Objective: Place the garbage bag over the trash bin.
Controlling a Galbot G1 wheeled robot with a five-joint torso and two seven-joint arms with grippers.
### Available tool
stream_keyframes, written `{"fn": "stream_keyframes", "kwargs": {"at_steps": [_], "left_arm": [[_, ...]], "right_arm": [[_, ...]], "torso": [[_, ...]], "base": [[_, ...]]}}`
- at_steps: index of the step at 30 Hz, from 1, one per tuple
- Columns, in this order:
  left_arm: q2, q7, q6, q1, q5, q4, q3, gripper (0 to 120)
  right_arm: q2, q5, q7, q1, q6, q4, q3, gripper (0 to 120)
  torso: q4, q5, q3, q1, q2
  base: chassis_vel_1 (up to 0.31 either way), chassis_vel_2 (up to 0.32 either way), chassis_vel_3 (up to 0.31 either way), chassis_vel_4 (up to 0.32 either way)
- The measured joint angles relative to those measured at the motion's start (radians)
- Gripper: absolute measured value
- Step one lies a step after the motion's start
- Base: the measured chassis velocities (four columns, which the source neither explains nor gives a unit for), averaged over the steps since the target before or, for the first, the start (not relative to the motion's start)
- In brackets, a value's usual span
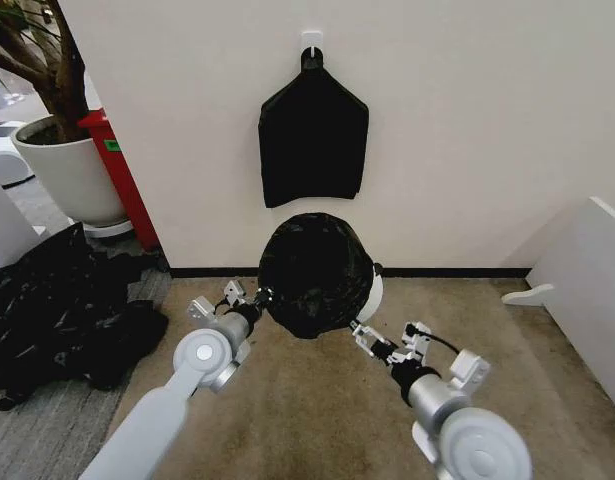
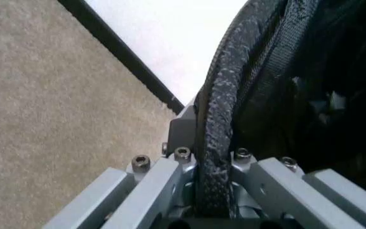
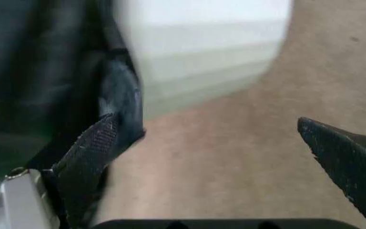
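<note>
Carpeted beige floor (image 1: 307, 420) against a plain cream wall (image 1: 467, 120), dark skirting along the join.

Item 1, garbage bag (image 1: 315, 272): glossy black, centre of the head view, lining the inside of the bin and drawn over its rim so that it reads as a dark hollow. State of task, judged: the bag is largely on; settling the hem evenly round the rim looks like what remains.

Item 2, trash bin (image 1: 376, 295): cream-white, only a sliver of its wall exposed at the bag's right edge, standing on the floor just before the skirting.

Item 3, left pincer (image 1: 255, 297): at the bag's left edge, arm reaching in from the lower left of the frame. In the left wrist view a bunched black fold of bag runs between its fingers (image 2: 164, 186); clenched on the bag.

Item 4, right pincer (image 1: 366, 338): at the bag's lower right edge, arm rising from the lower right corner. Right wrist view shows its fingers (image 3: 87, 148) spread wide, one lying against the black film, the other standing clear over carpet; released, grasping nothing.

Surroundings: flat black bundle (image 1: 313, 140) hung on a wall hook above the bin; black plastic heap (image 1: 62, 310) at left; plant pot (image 1: 62, 165) upper left; red object (image 1: 122, 180) beside it; white panel (image 1: 587, 290) at right.
</note>
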Motion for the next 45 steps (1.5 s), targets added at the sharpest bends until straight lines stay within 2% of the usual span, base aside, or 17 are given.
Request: {"fn": "stream_keyframes", "kwargs": {"at_steps": [6, 10, 12, 20, 24, 25, 26, 30, 33, 34, 36, 41, 43, 45], "left_arm": [[0.003, -0.023, 0.003, 0.001, -0.021, -0.029, 0.0, 1], [0.003, -0.046, 0.004, 0.005, -0.027, -0.045, -0.001, 1], [0.0, -0.059, 0.004, 0.006, -0.027, -0.05, 0.001, 1], [-0.003, -0.078, 0.009, 0.003, -0.01, -0.057, 0.008, 1], [0.009, -0.026, 0.002, 0.008, 0.153, -0.047, 0.028, 1], [0.013, -0.001, -0.015, 0.012, 0.234, -0.038, 0.039, 1], [0.013, -0.001, -0.015, 0.012, 0.234, -0.038, 0.039, 1], [0.014, 0.049, -0.07, 0.021, 0.428, -0.027, 0.056, 1], [0.005, 0.086, -0.123, 0.029, 0.583, -0.008, 0.072, 1], [0.005, 0.086, -0.123, 0.029, 0.583, -0.008, 0.072, 1], [-0.008, 0.109, -0.175, 0.035, 0.709, 0.021, 0.083, 1], [-0.035, 0.153, -0.273, 0.046, 0.967, 0.08, 0.139, 1], [-0.04, 0.154, -0.283, 0.046, 0.994, 0.091, 0.143, 1], [-0.05, 0.151, -0.308, 0.046, 1.055, 0.112, 0.148, 1]], "right_arm": [[-0.006, -0.037, -0.074, 0.022, 0.028, -0.164, 0.064, 100], [-0.002, -0.115, -0.13, 0.02, 0.048, -0.217, 0.109, 100], [-0.001, -0.134, -0.137, 0.012, 0.058, -0.215, 0.115, 100], [-0.01, -0.171, -0.16, -0.126, 0.074, -0.034, 0.106, 100], [-0.012, -0.187, -0.157, -0.21, 0.077, 0.116, 0.12, 100], [-0.019, -0.198, -0.153, -0.229, 0.076, 0.18, 0.134, 100], [-0.019, -0.198, -0.153, -0.229, 0.076, 0.18, 0.134, 100], [-0.066, -0.219, -0.077, -0.186, 0.047, 0.319, 0.151, 100], [-0.115, -0.229, 0.012, -0.083, 0.019, 0.334, 0.086, 100], [-0.115, -0.229, 0.012, -0.083, 0.019, 0.334, 0.086, 100], [-0.136, -0.23, 0.038, -0.011, -0.01, 0.335, 0.023, 100], [-0.148, -0.221, -0.026, 0.134, -0.073, 0.283, -0.107, 99], [-0.148, -0.215, -0.032, 0.157, -0.077, 0.272, -0.128, 98], [-0.14, -0.209, -0.038, 0.214, -0.079, 0.23, -0.179, 93]], "torso": [[-0.0001, 0.0001, 0.0, 0.0, 0.0], [-0.0001, 0.0002, 0.0, 0.0, 0.0], [0.0, 0.0002, 0.0, 0.0, 0.0], [-0.0002, -0.0001, 0.0, 0.0, 0.0], [-0.0002, -0.0001, 0.0, 0.0, 0.0], [-0.0003, 0.0, 0.0, 0.0, 0.0], [-0.0003, 0.0, 0.0, 0.0, 0.0], [-0.0004, -0.0003, 0.0, 0.0, 0.0], [0.0, 0.0004, 0.0, 0.0, 0.0], [0.0, 0.0004, 0.0, 0.0, 0.0], [0.0002, -0.0001, 0.0, 0.0, 0.0], [-0.0001, -0.0002, 0.0, 0.0, 0.0], [-0.0005, -0.0004, 0.0, 0.0, 0.0], [-0.0002, 0.0, 0.0, 0.0, 0.0]], "base": [[0.0, 0.0, 0.0, 0.0], [0.0, 0.0, 0.0, 0.0], [0.0, 0.0, 0.0, 0.0], [0.0, 0.0, 0.0, 0.0], [0.0, 0.0, 0.0, 0.0], [0.0, 0.0, 0.0, 0.0], [0.0, 0.0, 0.0, 0.0], [0.0, 0.0, 0.0, 0.0], [0.0, 0.0, 0.0, 0.0], [0.0, 0.0, 0.0, 0.0], [0.0, 0.0, 0.0, 0.0], [0.0, 0.0, 0.0, 0.0], [0.0, 0.0, 0.0, 0.0], [0.0, 0.0, 0.0, 0.0]]}}
